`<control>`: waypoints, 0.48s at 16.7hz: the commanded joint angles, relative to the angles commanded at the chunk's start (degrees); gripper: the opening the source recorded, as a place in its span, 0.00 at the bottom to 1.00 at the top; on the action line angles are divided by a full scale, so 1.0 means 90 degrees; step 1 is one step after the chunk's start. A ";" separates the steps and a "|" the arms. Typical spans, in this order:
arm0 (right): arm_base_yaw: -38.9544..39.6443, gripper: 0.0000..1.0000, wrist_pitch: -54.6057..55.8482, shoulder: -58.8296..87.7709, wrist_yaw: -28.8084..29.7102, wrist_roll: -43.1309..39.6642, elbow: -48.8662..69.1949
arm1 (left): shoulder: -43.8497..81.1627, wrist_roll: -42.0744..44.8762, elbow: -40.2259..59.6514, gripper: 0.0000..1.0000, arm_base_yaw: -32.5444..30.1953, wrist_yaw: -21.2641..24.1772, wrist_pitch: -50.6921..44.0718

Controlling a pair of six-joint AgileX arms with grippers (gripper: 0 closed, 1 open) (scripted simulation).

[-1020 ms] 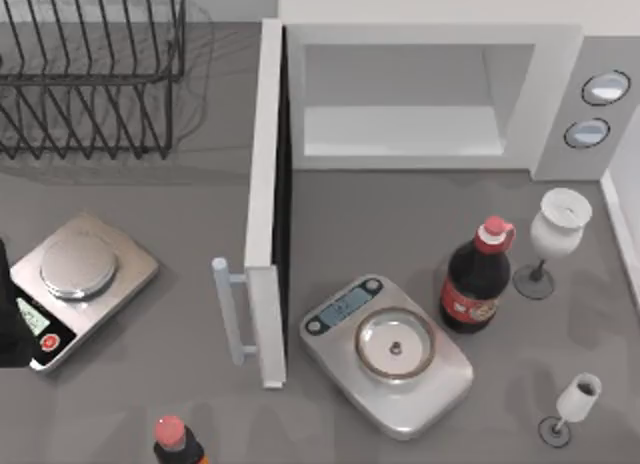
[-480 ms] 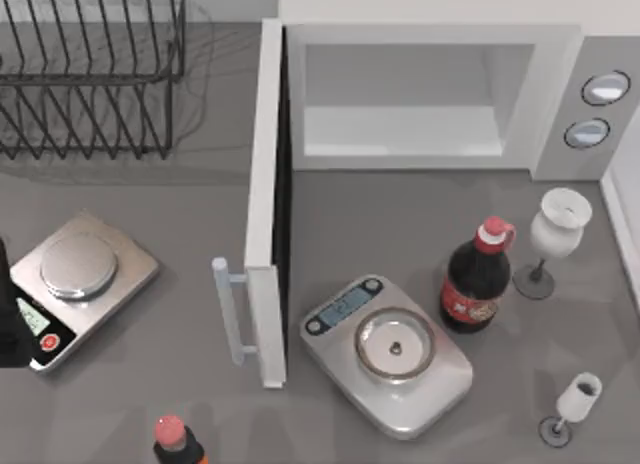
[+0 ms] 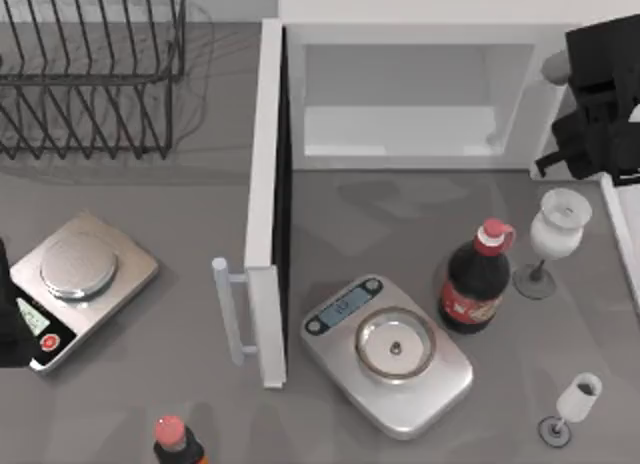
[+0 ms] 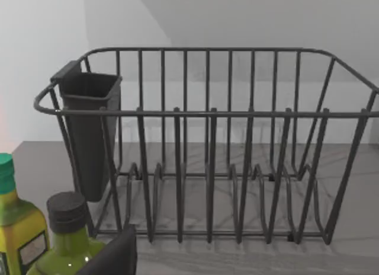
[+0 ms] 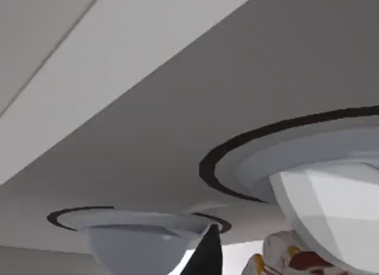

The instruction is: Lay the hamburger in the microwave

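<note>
**Operator:** Start from the top view.

**Spotter:** Your microwave (image 3: 430,84) stands at the back of the table. Its door (image 3: 268,199) is swung wide open on the left and the chamber is bare. Your right gripper (image 3: 572,81) hangs over the microwave's dial panel, at the right end of the oven. I cannot tell you whether it is spread or pinching something. In front of the microwave lie silver kitchen scales (image 3: 388,354). To the right of those stand a cola bottle (image 3: 478,284) and a wine glass (image 3: 555,236), with a smaller glass (image 3: 575,404) nearer the front. Left of the microwave you have a wire dish rack (image 3: 90,74). Second scales (image 3: 80,284) lie in front of the rack, and your left arm (image 3: 8,319) is parked just beside those.

**Operator:** And the left wrist view?

**Spotter:** It faces the dish rack (image 4: 207,138), which has a dark cutlery holder (image 4: 89,133) hung at one end. Two green bottles (image 4: 65,239) stand near it. A dark wedge of your left gripper (image 4: 115,254) shows, but I cannot tell its state.

**Operator:** Right wrist?

**Spotter:** You are very close to the microwave's two dials (image 5: 136,239). Beside a dark tip of the gripper (image 5: 204,254) there is a pale scrap flecked red and yellow. It looks like the hamburger (image 5: 287,257), outside the chamber and up against the dial panel.
</note>
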 joint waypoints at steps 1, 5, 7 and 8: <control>0.0330 0.00 0.0666 0.0301 0.0155 0.0593 0.0075 | 0.0000 0.0000 0.0000 1.00 0.0000 0.0000 0.0000; 0.1590 0.00 0.2708 0.1346 0.0505 0.2568 0.0148 | 0.0000 0.0000 0.0000 1.00 0.0000 0.0000 0.0000; 0.2073 0.00 0.3326 0.1744 0.0555 0.3185 0.0090 | 0.0000 0.0000 0.0000 1.00 0.0000 0.0000 0.0000; 0.2244 0.00 0.3535 0.1898 0.0563 0.3394 0.0050 | 0.0000 0.0000 0.0000 1.00 0.0000 0.0000 0.0000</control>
